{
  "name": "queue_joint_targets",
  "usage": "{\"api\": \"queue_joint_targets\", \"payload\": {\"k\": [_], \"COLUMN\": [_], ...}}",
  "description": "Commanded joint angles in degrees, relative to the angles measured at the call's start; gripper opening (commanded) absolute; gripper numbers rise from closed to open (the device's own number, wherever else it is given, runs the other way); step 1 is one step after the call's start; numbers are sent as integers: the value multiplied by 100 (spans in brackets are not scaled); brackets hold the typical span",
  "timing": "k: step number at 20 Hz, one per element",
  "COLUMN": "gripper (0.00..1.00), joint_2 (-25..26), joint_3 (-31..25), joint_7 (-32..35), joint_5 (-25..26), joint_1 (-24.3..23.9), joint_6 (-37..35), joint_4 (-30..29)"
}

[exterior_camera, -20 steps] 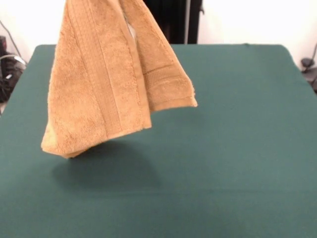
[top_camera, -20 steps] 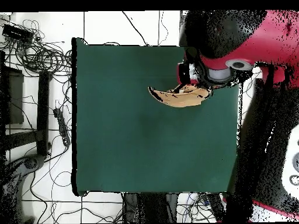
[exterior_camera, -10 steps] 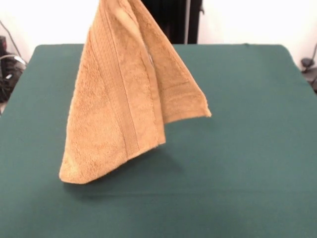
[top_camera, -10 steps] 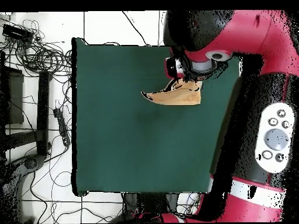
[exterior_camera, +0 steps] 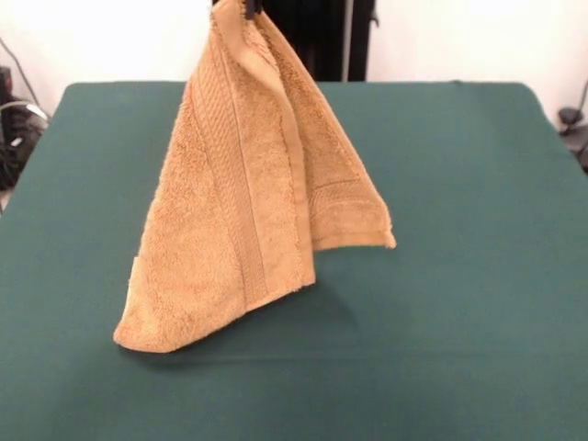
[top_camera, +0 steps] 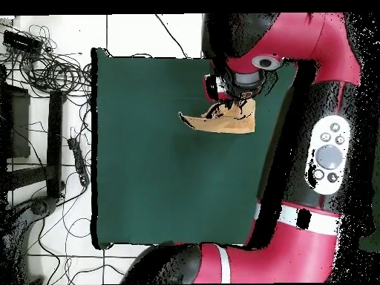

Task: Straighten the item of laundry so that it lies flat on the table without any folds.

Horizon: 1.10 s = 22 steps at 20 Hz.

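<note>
While the gripper (exterior_camera: 246, 7) is clamped on its top corner, the towel (exterior_camera: 248, 202) hangs straight below, lowest fold touching the table (exterior_camera: 478, 276).

Towel (exterior_camera: 248, 202) hangs from gripper (exterior_camera: 246, 7) at top of front view, left of centre, lowest corner touching table (exterior_camera: 459, 276) at front left. Overhead view: towel (top_camera: 223, 121) just below arm (top_camera: 297, 148) head, upper right on table (top_camera: 148, 163).

bright, soft shadows, perhaps overexposed backdrop
</note>
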<state>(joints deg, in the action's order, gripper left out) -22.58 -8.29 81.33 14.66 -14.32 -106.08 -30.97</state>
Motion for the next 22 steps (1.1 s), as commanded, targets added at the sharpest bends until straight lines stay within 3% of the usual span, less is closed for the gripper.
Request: {"api": "queue_joint_targets", "payload": {"k": [1,14,22], "gripper": [0,0,0], "joint_2": [278,737,719], "joint_3": [-364,-390,-362], "joint_7": [-88,-275,-336], "joint_5": [187,463,428], "joint_1": [289,380,385], "joint_6": [-1026,-2142,-2094], "joint_4": [206,1055,1023]}}
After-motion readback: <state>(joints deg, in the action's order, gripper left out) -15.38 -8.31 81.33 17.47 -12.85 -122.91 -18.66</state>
